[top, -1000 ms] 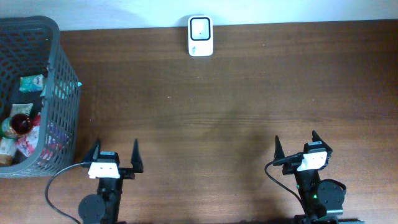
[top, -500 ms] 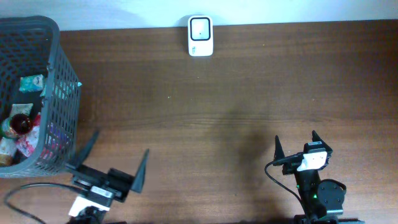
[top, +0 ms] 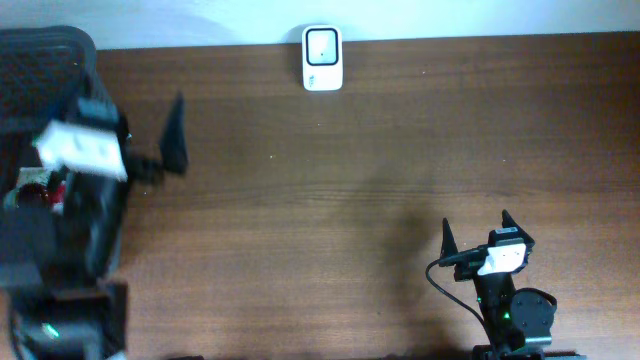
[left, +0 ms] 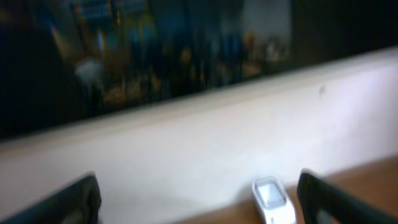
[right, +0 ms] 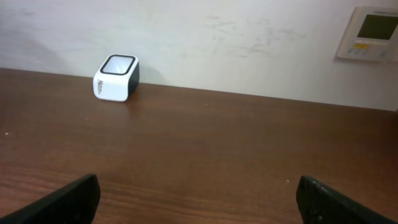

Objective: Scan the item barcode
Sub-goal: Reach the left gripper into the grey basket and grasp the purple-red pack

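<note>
Left pincer, jaws wide apart and empty, hovers over the grey plastic mesh basket at the left (colourful packaged items inside, mostly hidden). Fetching step, I'd say; next it must dip in, clamp one, and present it to the small white box-shaped scanner at the far edge.

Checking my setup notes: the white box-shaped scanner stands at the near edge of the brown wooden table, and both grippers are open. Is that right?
Not quite: the white box-shaped scanner stands at the far edge of the brown wooden table, by the wall, as the overhead view shows. The left gripper and right gripper are indeed both open.
</note>
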{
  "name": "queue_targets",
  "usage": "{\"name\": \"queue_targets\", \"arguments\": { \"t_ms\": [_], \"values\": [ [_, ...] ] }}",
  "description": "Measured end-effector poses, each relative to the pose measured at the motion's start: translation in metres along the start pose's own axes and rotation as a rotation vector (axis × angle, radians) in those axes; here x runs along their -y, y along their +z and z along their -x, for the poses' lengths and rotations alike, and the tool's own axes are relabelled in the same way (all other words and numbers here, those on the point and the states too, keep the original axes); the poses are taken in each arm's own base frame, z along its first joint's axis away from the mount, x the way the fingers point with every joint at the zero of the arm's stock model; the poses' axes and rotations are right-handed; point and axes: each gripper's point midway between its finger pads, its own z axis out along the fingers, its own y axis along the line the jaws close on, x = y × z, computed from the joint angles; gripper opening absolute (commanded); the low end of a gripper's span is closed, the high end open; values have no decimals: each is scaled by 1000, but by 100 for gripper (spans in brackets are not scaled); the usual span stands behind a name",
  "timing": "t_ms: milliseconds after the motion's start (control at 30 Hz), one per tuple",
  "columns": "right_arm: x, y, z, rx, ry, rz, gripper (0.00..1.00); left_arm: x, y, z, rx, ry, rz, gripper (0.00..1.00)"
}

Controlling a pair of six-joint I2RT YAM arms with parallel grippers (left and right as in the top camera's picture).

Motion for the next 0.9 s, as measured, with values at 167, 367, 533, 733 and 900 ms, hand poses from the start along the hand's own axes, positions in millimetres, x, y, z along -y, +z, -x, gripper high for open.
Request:
{"name": "queue_targets", "arguments": {
  "t_ms": [167,367,533,733,900],
  "values": [
    [0,0,0,2,0,0,99,-71,60,-17,-248,-36,155,99],
    [0,0,0,2,1,0,99,-151,54,-60,-404,-81,342,99],
    [0,0,0,2,1,0,99,-181,29,-87,-504,-123,429,99],
    [0,0,0,2,0,0,99,-219,11,-128,-658,-125,610,99],
    [0,0,0,2,1,0,99,-254,-6,-176,-784,-176,729,99]
  ]
}}
